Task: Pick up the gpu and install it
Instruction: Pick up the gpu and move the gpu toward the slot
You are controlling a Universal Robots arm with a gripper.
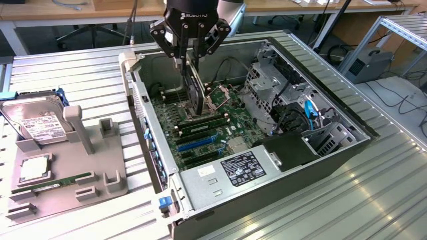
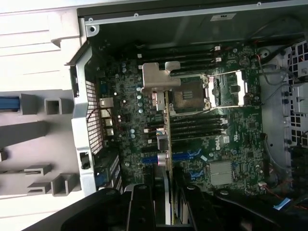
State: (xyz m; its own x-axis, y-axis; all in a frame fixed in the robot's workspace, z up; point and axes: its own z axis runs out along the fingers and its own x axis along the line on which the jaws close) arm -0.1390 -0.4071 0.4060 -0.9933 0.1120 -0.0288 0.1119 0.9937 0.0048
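The gpu is black, with a silver end bracket. The gripper is black too. The motherboard is dark green, with blue slots. The hard drive is silver with a white label, and its tray is plain grey. The table is silvery with ribbed lines.

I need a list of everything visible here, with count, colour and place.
open metal computer case: one, grey, on the table
ribbed metal table: one, silver, under everything
flat circuit motherboard: one, green, inside the case
plastic holder tray: one, grey, exterior view's left
metal hard drive with white label: one, silver, on the tray
narrow memory stick: one, green, on the tray
square processor chip: one, silver, on the tray
slim expansion card with silver bracket: one, black, upright over the motherboard
robot's tool: one, black, shut on the card
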